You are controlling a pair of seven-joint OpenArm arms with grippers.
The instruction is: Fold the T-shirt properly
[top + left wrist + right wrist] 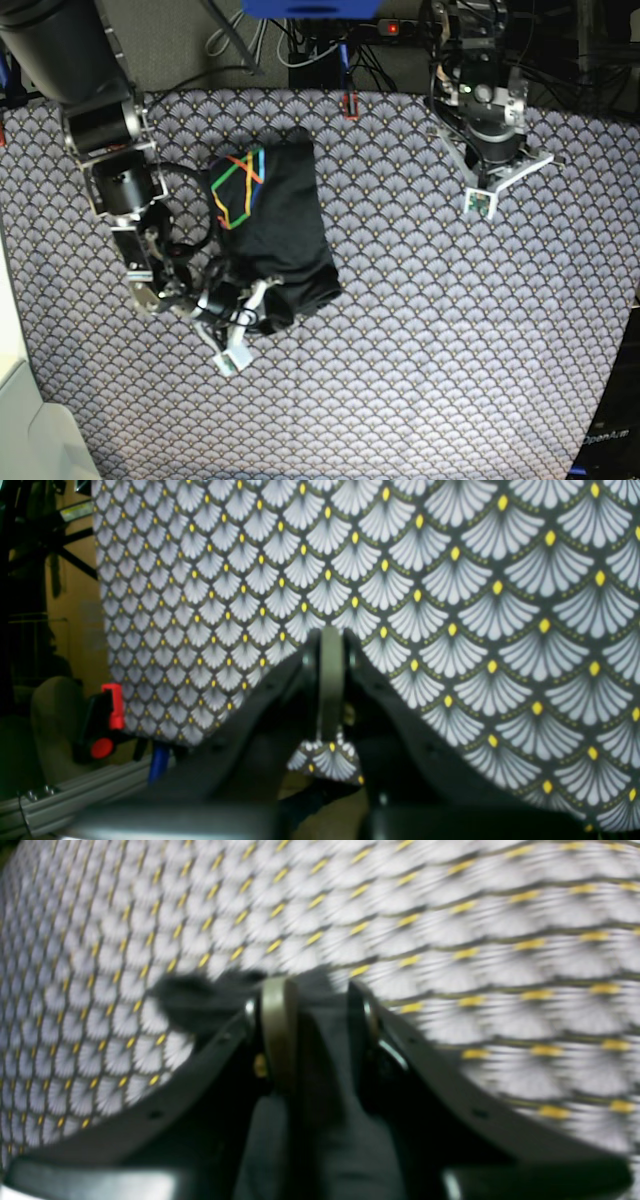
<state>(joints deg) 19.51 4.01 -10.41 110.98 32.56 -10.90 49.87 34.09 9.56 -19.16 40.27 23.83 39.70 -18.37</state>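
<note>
Scalloped tablecloth (450, 350) lies bare to the right and front. Folded T-shirt (285, 235) sits left-centre, right gripper (262, 300) part open over its near edge. Left gripper (490, 160), fingers shut w/ nothing held, hangs well apart near the far edge.

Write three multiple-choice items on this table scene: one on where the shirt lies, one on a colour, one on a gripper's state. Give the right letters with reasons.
1. Where does the dark charcoal T-shirt lie on the scallop-patterned tablecloth?
A. under the left gripper
B. by the right gripper
C. hanging off the table edge

2. What colours is the line logo on the shirt?
A. white only
B. red, yellow, green and blue
C. pink and purple

3. What is the right gripper doing?
A. hanging open above bare cloth
B. shut on nothing
C. part open over dark shirt fabric

Answers: 1 B, the base view shows the shirt at that arm, far from the left gripper. 2 B, the base view shows these lines. 3 C, the right wrist view shows dark fabric below the parted fingers.
</note>
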